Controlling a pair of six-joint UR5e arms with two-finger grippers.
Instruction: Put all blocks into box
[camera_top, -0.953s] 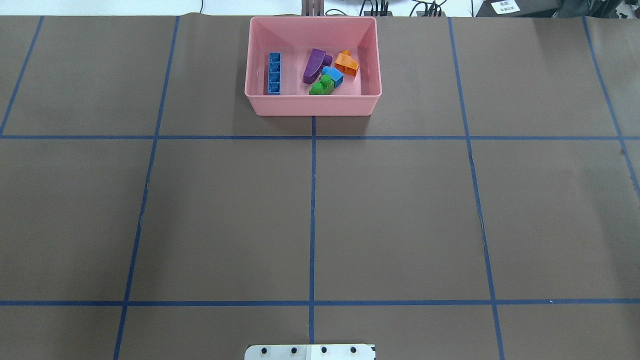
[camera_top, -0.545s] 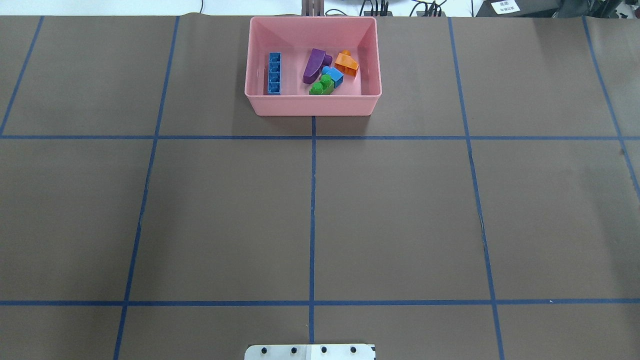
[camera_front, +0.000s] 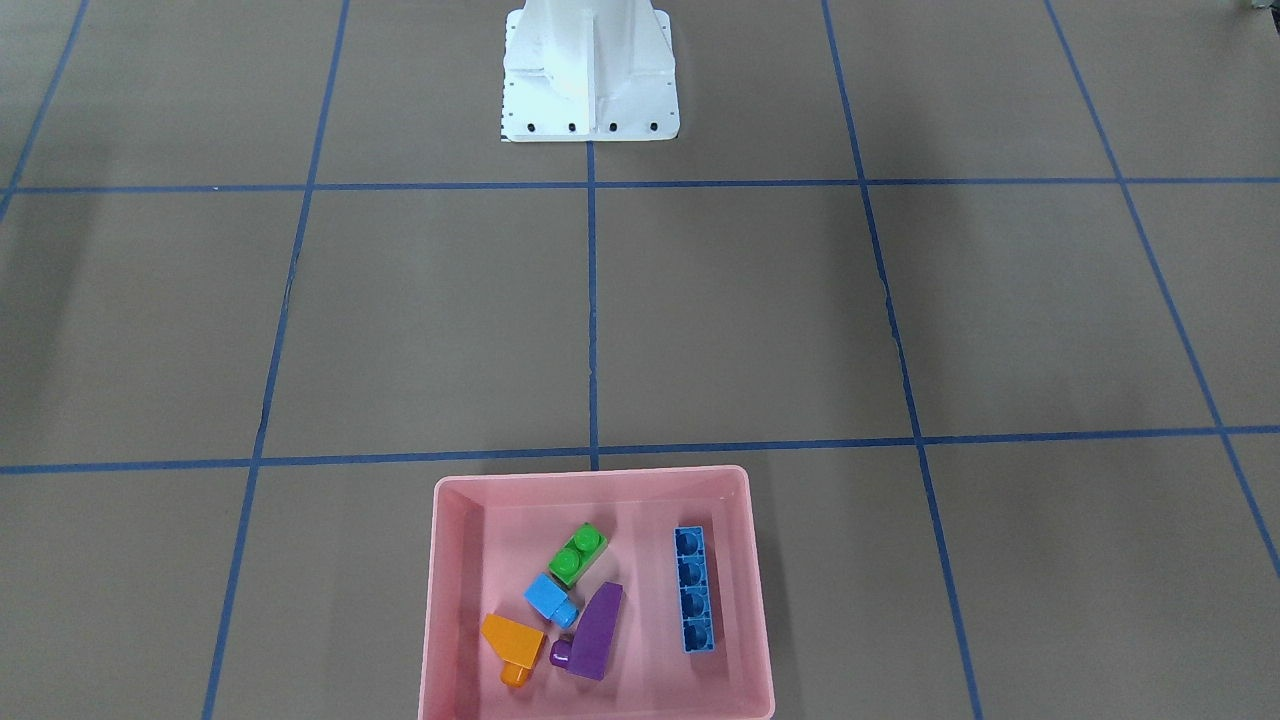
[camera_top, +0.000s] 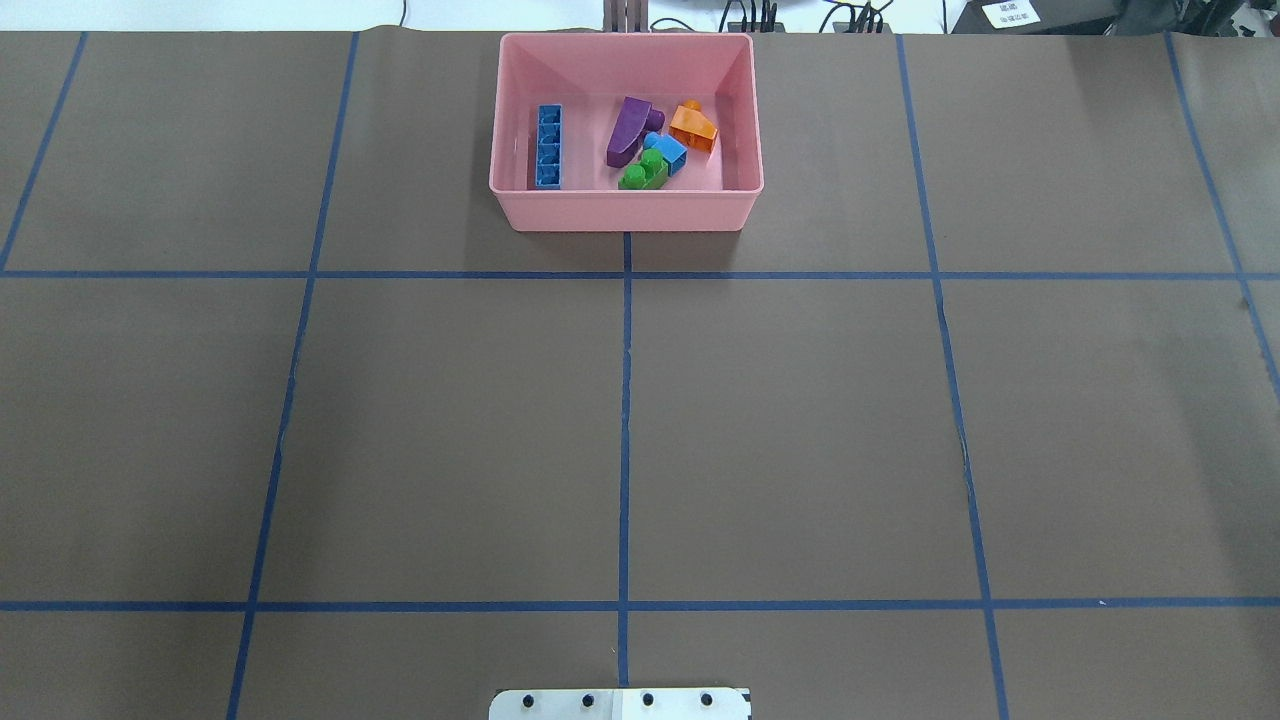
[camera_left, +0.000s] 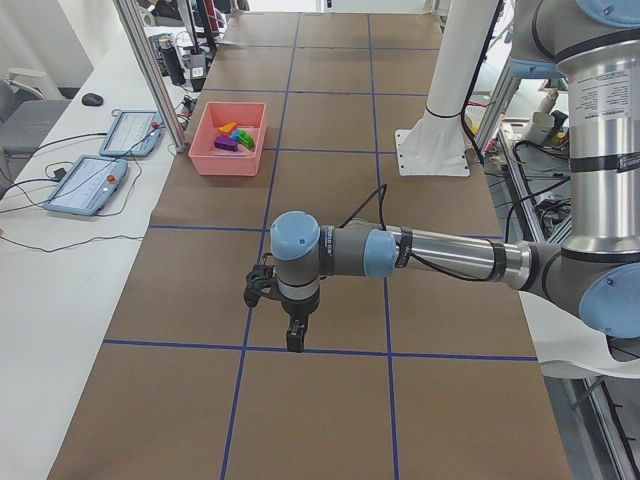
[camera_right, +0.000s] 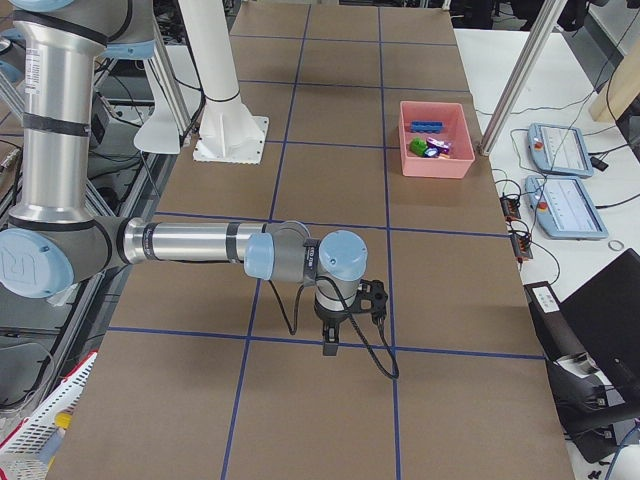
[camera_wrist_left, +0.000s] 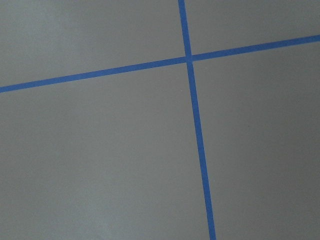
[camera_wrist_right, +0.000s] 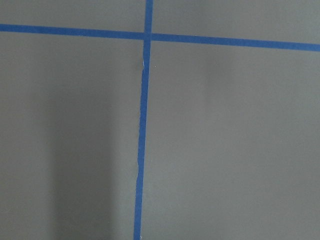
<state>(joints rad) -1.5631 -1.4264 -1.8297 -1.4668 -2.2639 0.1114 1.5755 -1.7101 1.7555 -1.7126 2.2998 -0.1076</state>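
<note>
- The box (camera_top: 625, 210) stands at twelve o'clock on the bench (camera_top: 800, 420), straight ahead of the white robot base (camera_top: 620, 704) and well apart from it.
- All five bricks are seen lying inside the box, and none is seen on the bench around it.
- The long blue brick (camera_top: 548, 146) lies alone at the box's nine o'clock side, hollow side up, parallel to that wall.
- The purple brick (camera_top: 627, 133), the small blue brick (camera_top: 668, 152) and the green brick (camera_top: 643, 174) are clustered right of centre and appear to touch one another. The orange brick (camera_top: 694, 127) lies at two o'clock, just beside them.
- The left fingers (camera_left: 292, 338) and the right fingers (camera_right: 329, 342) are shown only in the side views, each pointing down over a blue tape line (camera_top: 624, 420), far from the box.
- Whether either pair is spread or closed cannot be told. Nothing is seen between them.
- The wrist views show only bench and tape.
- The task is judged complete, so the step in hand is a check and a clean finish.
- The five bricks are best counted against the task. No brick is seen resting on the rim.
- Any parking move is best made high and away from twelve o'clock, so that the box is not nudged.
- No further reach into the box is judged necessary. One would only risk knocking a brick out.
</note>
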